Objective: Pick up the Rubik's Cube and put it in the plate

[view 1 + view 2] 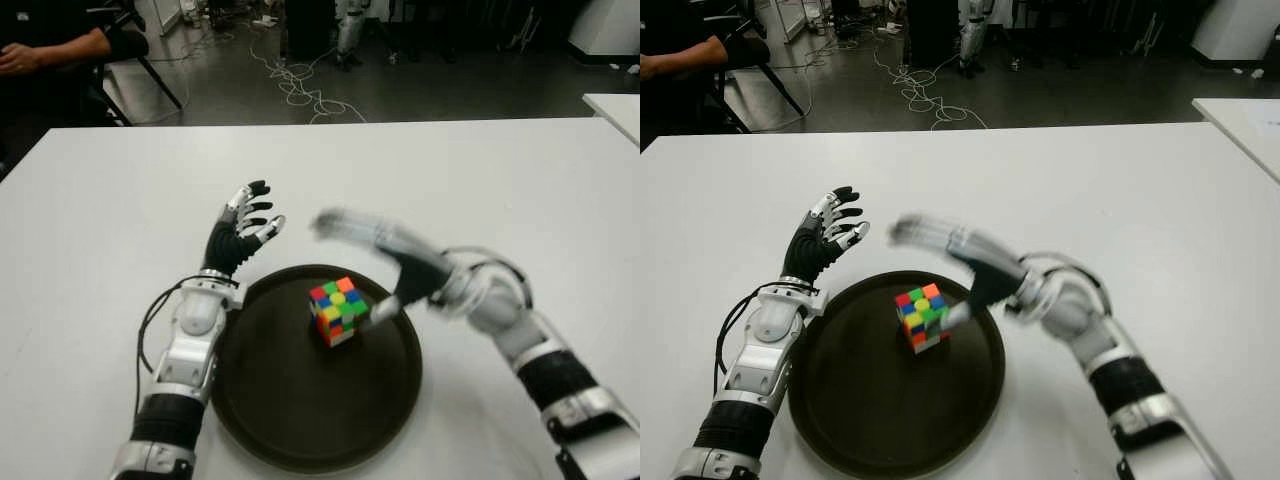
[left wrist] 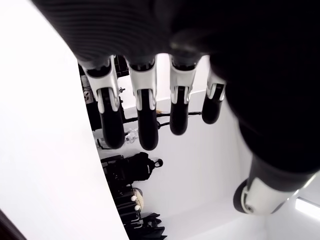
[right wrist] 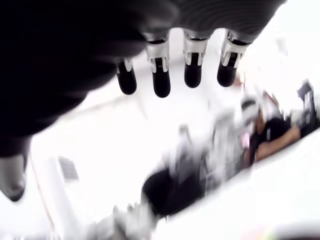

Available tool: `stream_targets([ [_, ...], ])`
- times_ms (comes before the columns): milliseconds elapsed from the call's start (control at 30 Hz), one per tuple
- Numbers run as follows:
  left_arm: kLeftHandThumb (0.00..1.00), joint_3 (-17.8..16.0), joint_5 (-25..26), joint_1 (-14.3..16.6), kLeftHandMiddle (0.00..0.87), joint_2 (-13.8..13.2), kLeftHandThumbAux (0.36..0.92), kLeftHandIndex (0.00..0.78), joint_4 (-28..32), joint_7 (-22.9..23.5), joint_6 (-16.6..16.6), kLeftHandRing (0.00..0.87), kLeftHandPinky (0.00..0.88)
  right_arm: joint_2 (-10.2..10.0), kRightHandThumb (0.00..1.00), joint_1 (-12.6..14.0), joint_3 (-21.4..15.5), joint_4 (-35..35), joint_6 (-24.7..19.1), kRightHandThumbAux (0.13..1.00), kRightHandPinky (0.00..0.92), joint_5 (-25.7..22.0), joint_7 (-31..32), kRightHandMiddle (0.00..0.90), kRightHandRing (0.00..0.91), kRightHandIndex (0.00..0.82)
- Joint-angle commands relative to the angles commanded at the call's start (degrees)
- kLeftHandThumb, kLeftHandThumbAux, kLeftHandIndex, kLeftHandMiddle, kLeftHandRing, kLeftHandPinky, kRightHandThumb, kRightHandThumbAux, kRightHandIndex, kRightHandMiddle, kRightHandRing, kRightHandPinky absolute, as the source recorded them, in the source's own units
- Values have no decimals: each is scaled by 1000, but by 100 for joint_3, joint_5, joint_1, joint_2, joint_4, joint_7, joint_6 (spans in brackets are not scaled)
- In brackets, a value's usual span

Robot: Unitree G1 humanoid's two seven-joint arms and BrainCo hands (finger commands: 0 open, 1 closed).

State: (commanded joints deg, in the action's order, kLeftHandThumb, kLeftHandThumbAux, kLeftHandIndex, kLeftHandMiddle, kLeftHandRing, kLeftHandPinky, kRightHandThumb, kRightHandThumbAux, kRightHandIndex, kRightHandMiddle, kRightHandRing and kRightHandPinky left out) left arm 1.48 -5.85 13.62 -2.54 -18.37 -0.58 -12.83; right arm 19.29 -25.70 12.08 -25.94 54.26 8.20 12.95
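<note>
Left eye view: my right hand (image 1: 385,262), fingers spread and holding nothing, hovers above the dark plate (image 1: 260,420). Just below my thumb, the Rubik's Cube (image 1: 338,310) sits tilted inside the plate. My left hand (image 1: 243,228), also open and empty, shows beside the plate's left rim on the white table (image 1: 100,220).

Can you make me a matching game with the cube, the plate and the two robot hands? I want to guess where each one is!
Things:
1. Rubik's Cube
2. plate
3. left hand
4. right hand

Places:
A. on the white table, dark and round
B. open, beside the plate's left rim
C. inside the plate
D. open, over the plate's far right part, holding nothing

Pairs: 1-C, 2-A, 3-B, 4-D
</note>
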Motion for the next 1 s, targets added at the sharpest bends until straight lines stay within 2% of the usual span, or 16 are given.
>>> stream_targets([
  [33, 160, 2, -5, 4, 180, -1, 670, 151, -12, -9, -5, 207, 254, 2, 0, 117, -50, 154, -156, 519, 0, -178, 51, 0, 0, 0],
  [100, 164, 7, -20, 14, 172, -5, 675, 142, -36, -28, -19, 204, 250, -91, 0, 585, -158, 689, -941, 535, 0, -801, 176, 0, 0, 0],
  [133, 165, 11, -29, 20, 171, -9, 676, 141, -55, -38, -35, 203, 249, -148, 0, 861, -226, 1036, -1567, 538, 0, -1223, 212, 0, 0, 0],
  [167, 167, 16, -47, 27, 167, -10, 677, 137, -89, -60, -67, 199, 245, -208, 0, 1133, -384, 1427, -2490, 558, 9, -1799, 141, 7, 6, 0],
  [200, 167, 21, -58, 31, 165, -11, 685, 135, -113, -75, -89, 197, 241, -239, 0, 1295, -496, 1687, -3114, 592, 35, -2168, 81, 31, 31, 0],
  [233, 166, 24, -67, 34, 165, -7, 688, 134, -134, -92, -110, 196, 240, -279, 0, 1408, -615, 1847, -3608, 604, 44, -2429, -29, 40, 40, 0],
  [267, 166, 26, -71, 35, 164, -5, 694, 133, -145, -102, -120, 195, 240, -298, 0, 1454, -682, 1923, -3857, 631, 62, -2541, -103, 59, 59, 4],
  [467, 170, 17, -51, 7, 166, 20, 706, 131, -149, -117, -154, 199, 251, -545, 7, 1589, -957, 1421, -4209, 708, 113, -2322, -459, 105, 108, 23],
  [567, 168, 26, -61, -9, 164, 16, 706, 131, -122, -117, -177, 199, 248, -633, 52, 1873, -1022, 1924, -4800, 732, 134, -2202, -841, 112, 121, 29],
  [667, 168, 34, -70, -21, 162, 2, 706, 133, -112, -115, -189, 194, 240, -679, 90, 1945, -1086, 2152, -5112, 743, 142, -2146, -954, 112, 125, 32],
  [867, 166, 34, -103, -32, 173, -34, 700, 140, -145, -107, -236, 195, 234, -883, 135, 1936, -1279, 2250, -5325, 744, 138, -1881, -1266, 105, 122, 31],
  [933, 165, 39, -122, -25, 178, -48, 696, 142, -170, -109, -265, 197, 225, -934, 142, 1847, -1373, 2143, -5313, 743, 128, -1788, -1360, 100, 116, 25],
  [1000, 166, 38, -122, -18, 182, -64, 695, 143, -196, -99, -293, 199, 223, -920, 145, 1564, -1497, 1695, -5181, 742, 113, -1708, -1402, 94, 110, 18],
])
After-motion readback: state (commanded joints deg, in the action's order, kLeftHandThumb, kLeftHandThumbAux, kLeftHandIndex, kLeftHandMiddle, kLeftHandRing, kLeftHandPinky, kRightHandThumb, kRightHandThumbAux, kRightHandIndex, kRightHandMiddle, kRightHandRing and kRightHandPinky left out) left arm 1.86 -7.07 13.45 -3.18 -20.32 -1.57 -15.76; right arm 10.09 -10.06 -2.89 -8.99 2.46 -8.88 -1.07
